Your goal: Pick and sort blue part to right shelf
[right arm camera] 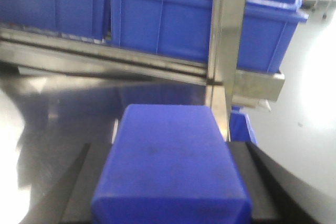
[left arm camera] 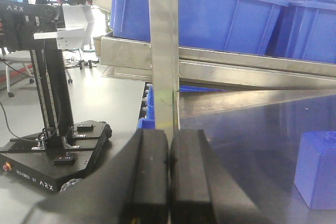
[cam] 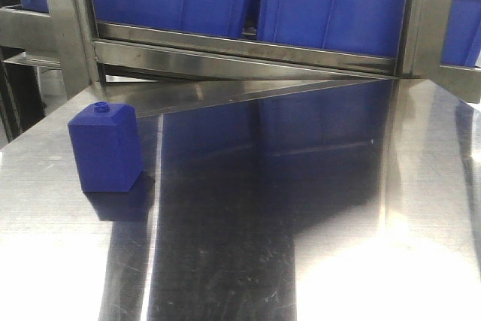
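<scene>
The right pincer (right arm camera: 167, 150) clamps the blue part (right arm camera: 168, 177), with the right shelf (right arm camera: 131, 64) just ahead; the left pincer (left arm camera: 169, 171) is closed, empty. The post (right arm camera: 228, 35) close ahead could clip the part and twist it loose.

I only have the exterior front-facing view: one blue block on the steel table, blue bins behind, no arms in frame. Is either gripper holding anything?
Observer: Yes. The right gripper is shut on the blue part, a flat side facing its wrist camera.
Operator: And the left?
Observer: The left gripper is shut and empty, jaws pressed together.
Operator: What does the right one face?
Observer: The right shelf; a steel upright post stands just right of centre, blue bins behind it.
</scene>
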Controlling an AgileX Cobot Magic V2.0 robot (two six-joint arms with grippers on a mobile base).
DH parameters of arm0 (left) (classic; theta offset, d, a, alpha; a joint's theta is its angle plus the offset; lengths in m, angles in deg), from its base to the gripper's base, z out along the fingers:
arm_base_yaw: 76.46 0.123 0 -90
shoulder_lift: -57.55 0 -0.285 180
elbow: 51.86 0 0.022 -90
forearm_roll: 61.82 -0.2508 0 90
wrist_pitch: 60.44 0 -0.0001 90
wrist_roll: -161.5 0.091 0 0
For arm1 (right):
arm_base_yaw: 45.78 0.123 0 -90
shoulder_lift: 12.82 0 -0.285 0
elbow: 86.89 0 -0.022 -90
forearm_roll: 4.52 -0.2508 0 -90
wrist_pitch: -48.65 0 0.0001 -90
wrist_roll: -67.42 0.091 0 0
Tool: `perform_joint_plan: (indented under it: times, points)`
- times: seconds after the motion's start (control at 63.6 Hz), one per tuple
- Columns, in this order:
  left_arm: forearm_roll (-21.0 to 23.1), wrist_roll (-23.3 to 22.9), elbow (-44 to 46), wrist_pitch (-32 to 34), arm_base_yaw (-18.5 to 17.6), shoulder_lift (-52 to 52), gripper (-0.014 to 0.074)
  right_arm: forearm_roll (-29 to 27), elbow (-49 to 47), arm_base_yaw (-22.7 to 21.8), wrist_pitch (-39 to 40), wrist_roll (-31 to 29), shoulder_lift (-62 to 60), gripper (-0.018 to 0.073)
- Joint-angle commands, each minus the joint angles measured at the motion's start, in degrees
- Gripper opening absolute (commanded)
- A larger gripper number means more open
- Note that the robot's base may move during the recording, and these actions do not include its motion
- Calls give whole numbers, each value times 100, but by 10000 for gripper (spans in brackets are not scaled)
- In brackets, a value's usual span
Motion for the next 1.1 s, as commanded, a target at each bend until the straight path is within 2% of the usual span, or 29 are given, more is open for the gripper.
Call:
perform_joint_plan:
  times: [0.0,0.833,0.943,1.037,1.084]
  points:
    - [-3,-63,-141,486,-22,-129,125,20,-164,-32,566,-37,-90,430]
    - [-3,-63,-141,486,-22,-129,125,20,-160,-32,542,-37,-84,430]
    - [138,-63,-113,586,-33,-119,125,20,-160,-32,542,-37,-84,430]
    - [-234,-63,179,367,-33,-21,125,20,-160,-32,542,-37,-84,430]
    - [-286,-63,454,171,-33,82,125,20,-160,-32,542,-37,-84,430]
